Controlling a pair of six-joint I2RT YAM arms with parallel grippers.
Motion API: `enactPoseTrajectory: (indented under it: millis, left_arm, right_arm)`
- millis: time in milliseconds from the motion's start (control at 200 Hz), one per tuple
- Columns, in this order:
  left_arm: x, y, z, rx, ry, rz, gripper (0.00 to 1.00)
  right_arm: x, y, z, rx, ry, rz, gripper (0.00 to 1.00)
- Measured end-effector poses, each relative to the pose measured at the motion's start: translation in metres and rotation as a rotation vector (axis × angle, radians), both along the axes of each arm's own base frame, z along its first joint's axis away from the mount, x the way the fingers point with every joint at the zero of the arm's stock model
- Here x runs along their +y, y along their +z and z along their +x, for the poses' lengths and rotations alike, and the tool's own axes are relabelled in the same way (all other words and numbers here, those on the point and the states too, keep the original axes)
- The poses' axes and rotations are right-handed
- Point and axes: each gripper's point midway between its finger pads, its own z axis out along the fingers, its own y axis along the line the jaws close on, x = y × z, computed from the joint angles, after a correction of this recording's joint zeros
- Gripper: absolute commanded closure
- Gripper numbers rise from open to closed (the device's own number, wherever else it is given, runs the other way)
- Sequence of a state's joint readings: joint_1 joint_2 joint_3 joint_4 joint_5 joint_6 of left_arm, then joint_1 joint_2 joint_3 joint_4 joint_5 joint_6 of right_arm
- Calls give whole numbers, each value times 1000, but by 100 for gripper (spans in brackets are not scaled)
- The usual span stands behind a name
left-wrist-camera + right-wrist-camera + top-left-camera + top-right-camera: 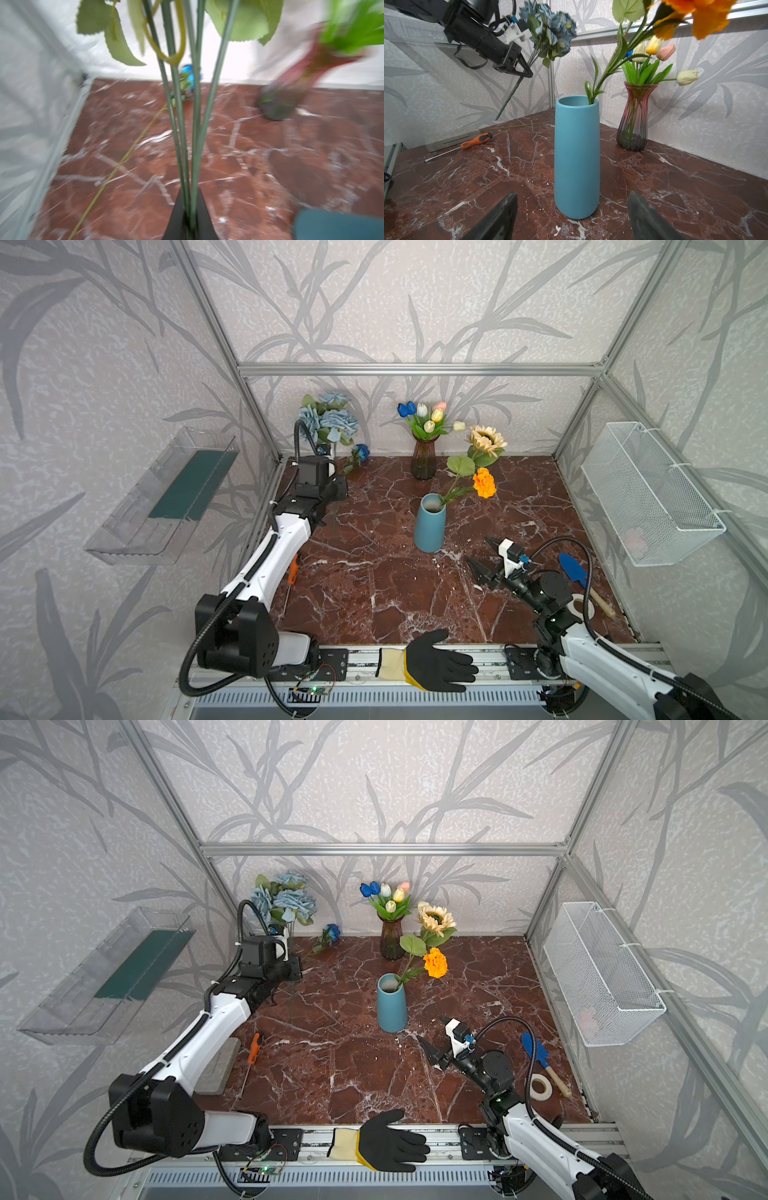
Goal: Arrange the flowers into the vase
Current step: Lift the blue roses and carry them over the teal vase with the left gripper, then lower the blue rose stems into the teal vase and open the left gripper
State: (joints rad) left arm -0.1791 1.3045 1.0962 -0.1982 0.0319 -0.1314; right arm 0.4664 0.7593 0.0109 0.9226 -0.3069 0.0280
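While the left gripper (527, 72) is clamped tight on the stems of the dusty-blue roses (332, 418), the bunch hangs clear of the table (374, 593) near the back left corner. The blooms stand above the gripper, and the stem ends slant down below it without touching the marble. In the left wrist view, several green stems run straight up from between the closed jaws, though the picture is blurred.

The blue vase (429, 526) stands upright near the middle of the table. It holds two flowers, the marigold (484, 483) and the daisy, whose stems lean out over the rim to the right.

The right gripper (478, 550) sits low, near the vase on its front right side. Its jaws are apart and hold nothing. In the right wrist view, the vase stands just beyond the two fingertips.

At the back wall, the tulips (426, 416) fill a glass vase (423, 462). The daisy (487, 439) rises just to the right of it; its stem rests in the blue vase. The dark rose (362, 452) lies against the wall, between the roses and the glass vase.

A screwdriver (293, 568) lies by the left arm. A trowel (573, 570) and a tape roll (540, 1086) lie at the right edge, and a glove (436, 662) lies on the front rail.
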Motion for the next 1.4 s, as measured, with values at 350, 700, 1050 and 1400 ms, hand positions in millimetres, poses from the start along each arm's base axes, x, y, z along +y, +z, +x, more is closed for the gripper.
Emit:
enactPoseTrajectory:
  millis: [350,700,1050,1400]
  left_arm:
    - [-125,116,-68,-540,-513,-199,100]
    - [-205,163,-134,-733,-864,-289,100]
    - [-253,151,-106,-743,-930,-290,100]
    - [-273,99,-72,-656,-908,-261,100]
  right_arm:
    - [5,-9,2,27,12,-15,16]
    - [5,-6,1,16,14,-9,16]
    - [4,-1,0,-1,13,-1,16]
    - [2,7,-2,-29,4,12,16]
